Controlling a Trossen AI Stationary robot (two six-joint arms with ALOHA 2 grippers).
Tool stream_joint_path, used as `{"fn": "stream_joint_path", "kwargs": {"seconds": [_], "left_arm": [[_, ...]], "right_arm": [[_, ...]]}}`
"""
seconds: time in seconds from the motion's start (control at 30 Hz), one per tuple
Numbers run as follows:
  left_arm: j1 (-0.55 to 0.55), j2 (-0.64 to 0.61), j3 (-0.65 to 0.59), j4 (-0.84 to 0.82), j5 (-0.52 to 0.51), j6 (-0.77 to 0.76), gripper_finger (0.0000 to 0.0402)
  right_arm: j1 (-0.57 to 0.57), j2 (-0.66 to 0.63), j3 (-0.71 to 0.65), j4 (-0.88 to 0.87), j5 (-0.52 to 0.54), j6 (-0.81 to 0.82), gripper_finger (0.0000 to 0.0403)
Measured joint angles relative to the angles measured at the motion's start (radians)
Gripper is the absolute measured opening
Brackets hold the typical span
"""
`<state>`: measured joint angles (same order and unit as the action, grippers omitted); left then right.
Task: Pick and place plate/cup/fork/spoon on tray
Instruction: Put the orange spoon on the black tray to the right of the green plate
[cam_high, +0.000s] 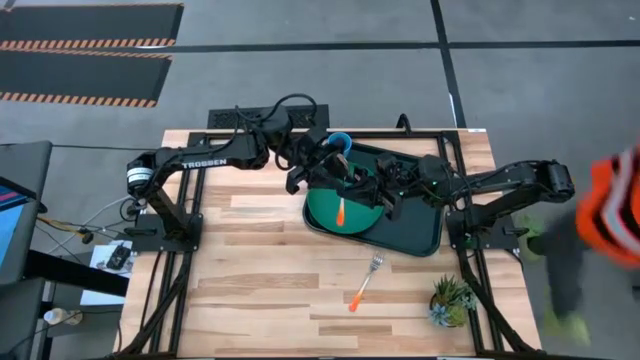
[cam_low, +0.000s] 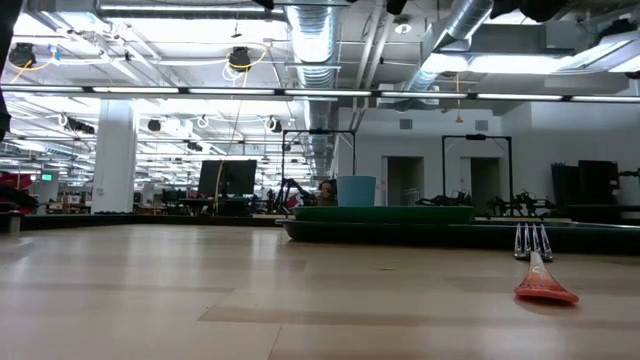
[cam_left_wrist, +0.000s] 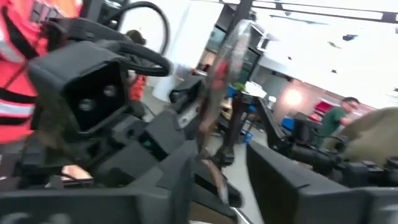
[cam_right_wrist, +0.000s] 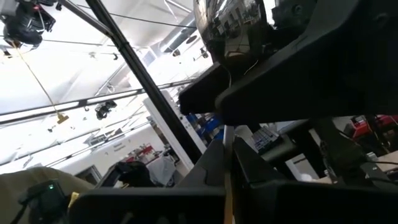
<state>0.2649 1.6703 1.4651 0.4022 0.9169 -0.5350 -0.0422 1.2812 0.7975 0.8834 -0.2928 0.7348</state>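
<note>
The dark tray (cam_high: 410, 225) lies at the table's far right. The green plate (cam_high: 345, 215) rests on its left part, and the blue cup (cam_high: 340, 140) stands at its far left corner. The fork (cam_high: 365, 283) lies on the bare table nearer the front, also in the low view (cam_low: 535, 265). My two grippers meet high over the plate, both tipped upward. My right gripper (cam_high: 375, 193) is shut on the spoon (cam_high: 341, 212). My left gripper (cam_high: 348, 180) is open, its fingers on either side of the spoon's stem (cam_left_wrist: 214, 165). My right gripper pinches the spoon's pale stem (cam_right_wrist: 227, 196) between its two fingers. The fingers lie along the spoon, which stands away from them with its silver bowl (cam_right_wrist: 230, 31) uppermost. The spoon is lifted clear of the plate.
A small potted plant (cam_high: 450, 300) stands at the table's near right corner. A person in an orange vest (cam_high: 615, 215) stands beyond the table's right edge. Bare wood lies to the left of the tray and along the front.
</note>
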Motion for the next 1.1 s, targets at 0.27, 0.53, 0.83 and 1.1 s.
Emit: {"fn": "stream_joint_path", "kwargs": {"seconds": [0.27, 0.53, 0.83, 1.1], "left_arm": [[0.010, -0.002, 0.001, -0.016, -0.006, -0.002, 0.0009], [0.010, -0.002, 0.002, -0.022, 0.000, -0.024, 0.0002], [0.067, 0.001, 0.000, -0.123, 0.014, -0.040, 0.0000], [0.121, 0.001, 0.000, -0.302, 0.003, -0.028, 0.0000]], "right_arm": [[0.000, 0.000, -0.002, 0.007, -0.002, 0.001, 0.0011], [0.000, -0.001, -0.002, -0.013, 0.000, 0.000, 0.0050], [-0.024, -0.051, 0.000, -0.180, -0.037, 0.001, 0.0223], [-0.155, -0.188, 0.000, -0.641, -0.049, 0.016, 0.0251]]}}
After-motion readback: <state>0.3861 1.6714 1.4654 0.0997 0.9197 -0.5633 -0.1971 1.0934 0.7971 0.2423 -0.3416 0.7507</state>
